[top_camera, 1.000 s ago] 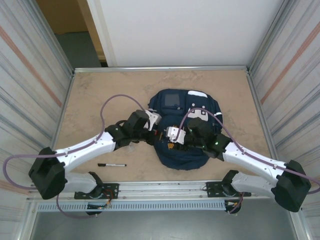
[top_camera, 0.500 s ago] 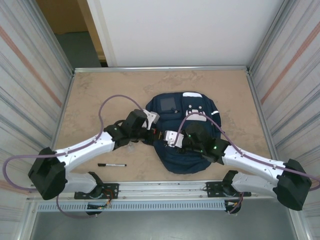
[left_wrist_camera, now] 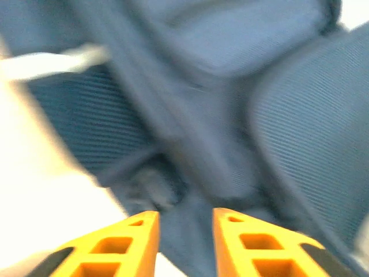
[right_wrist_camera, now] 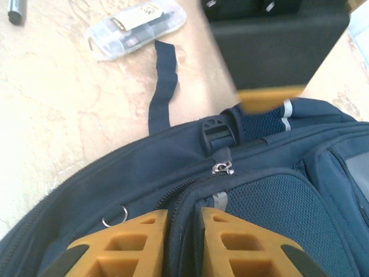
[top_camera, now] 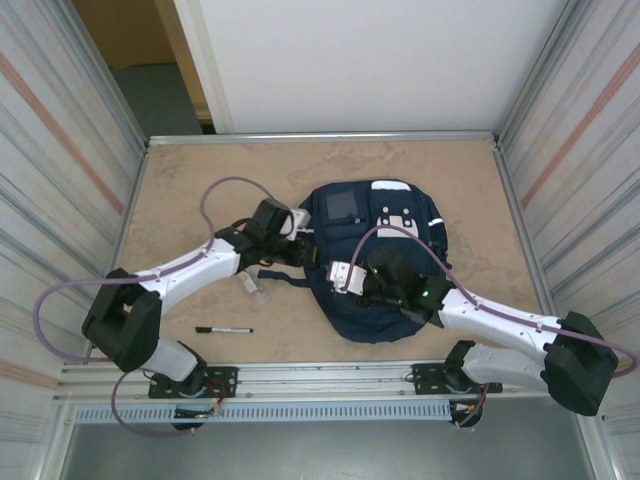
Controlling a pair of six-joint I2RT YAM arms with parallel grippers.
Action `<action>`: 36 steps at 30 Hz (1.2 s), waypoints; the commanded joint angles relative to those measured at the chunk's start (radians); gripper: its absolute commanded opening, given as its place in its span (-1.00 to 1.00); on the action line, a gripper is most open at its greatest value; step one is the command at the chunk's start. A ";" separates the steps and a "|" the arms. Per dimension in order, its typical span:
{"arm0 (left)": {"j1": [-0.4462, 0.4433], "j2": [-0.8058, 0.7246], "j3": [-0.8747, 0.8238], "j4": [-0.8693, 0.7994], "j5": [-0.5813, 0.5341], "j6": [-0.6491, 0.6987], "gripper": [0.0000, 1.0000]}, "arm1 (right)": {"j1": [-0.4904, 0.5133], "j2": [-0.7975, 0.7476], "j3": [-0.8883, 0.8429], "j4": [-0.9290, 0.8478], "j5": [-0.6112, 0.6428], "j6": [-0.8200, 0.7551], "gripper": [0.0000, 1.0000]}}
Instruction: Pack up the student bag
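The student bag (top_camera: 365, 320), lying flat mid-frame, is judged soft, floppy and light; hold is best taken at a seam or the strap (right_wrist_camera: 163, 86). The left gripper (left_wrist_camera: 185, 216) is seen narrowly parted, empty; the right gripper (right_wrist_camera: 184, 216) straddles a zipper seam (right_wrist_camera: 193, 183) narrowly, grip not discernible. Counted: one bag, one marker (top_camera: 224, 329), one clear case (right_wrist_camera: 136, 29).

**Student bag** (top_camera: 372, 318): large navy-blue fabric backpack. Lies flat, front up, on the tan surface (top_camera: 200, 180), right of centre, top end toward the far edge.
- Small square front panel (top_camera: 343, 207) at upper left.
- White patch (top_camera: 400, 212) with dark dots just beside the panel.
- Dark strap (right_wrist_camera: 163, 86) trails from the bag's left side onto the surface.
- Mesh pocket (right_wrist_camera: 277, 225), black buckle (right_wrist_camera: 218, 134) and metal zip pull (right_wrist_camera: 222, 168) along the edge.
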 commanded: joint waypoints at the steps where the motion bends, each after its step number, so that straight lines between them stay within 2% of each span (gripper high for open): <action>1: 0.022 -0.128 -0.040 -0.112 -0.143 -0.046 -0.22 | -0.024 -0.019 0.054 0.011 -0.023 0.086 -0.60; 3: 0.029 -0.194 -0.059 -0.182 -0.166 -0.076 -0.06 | -0.036 -0.024 0.071 0.003 -0.037 0.084 -0.63; 6: 0.056 -0.255 -0.097 -0.261 -0.183 -0.125 0.05 | -0.037 -0.018 0.090 -0.004 -0.045 0.067 -0.58; 11: 0.197 -0.311 -0.196 -0.314 -0.152 -0.226 0.15 | -0.028 -0.024 0.121 -0.023 -0.031 0.095 -0.27; 13: 0.248 -0.319 -0.220 -0.315 -0.133 -0.254 0.16 | -0.026 -0.042 0.122 -0.010 -0.043 0.123 0.01; 14: 0.266 -0.319 -0.231 -0.318 -0.136 -0.269 0.16 | -0.026 -0.052 0.129 -0.012 -0.051 0.136 0.41; 15: 0.272 -0.319 -0.233 -0.322 -0.145 -0.286 0.17 | -0.024 -0.062 0.136 -0.014 -0.043 0.151 0.99; 20: 0.275 -0.274 -0.232 -0.327 -0.148 -0.334 0.28 | -0.009 -0.120 0.188 0.008 0.269 0.378 0.97; 23: 0.275 -0.216 -0.244 -0.300 -0.133 -0.354 0.29 | -0.026 -0.132 0.228 -0.049 0.346 0.604 0.97; 26: 0.273 -0.145 -0.224 -0.291 -0.117 -0.348 0.31 | -0.059 -0.119 0.282 -0.194 0.289 0.812 0.97; 28: 0.268 -0.096 -0.206 -0.294 -0.148 -0.334 0.32 | -0.076 -0.106 0.297 -0.249 0.244 0.876 0.98; 31: 0.263 -0.026 -0.179 -0.316 -0.187 -0.324 0.33 | -0.093 -0.062 0.290 -0.237 0.100 0.886 0.97; 36: 0.214 0.060 -0.130 -0.336 -0.240 -0.320 0.33 | -0.066 0.024 0.333 -0.267 0.081 0.903 0.97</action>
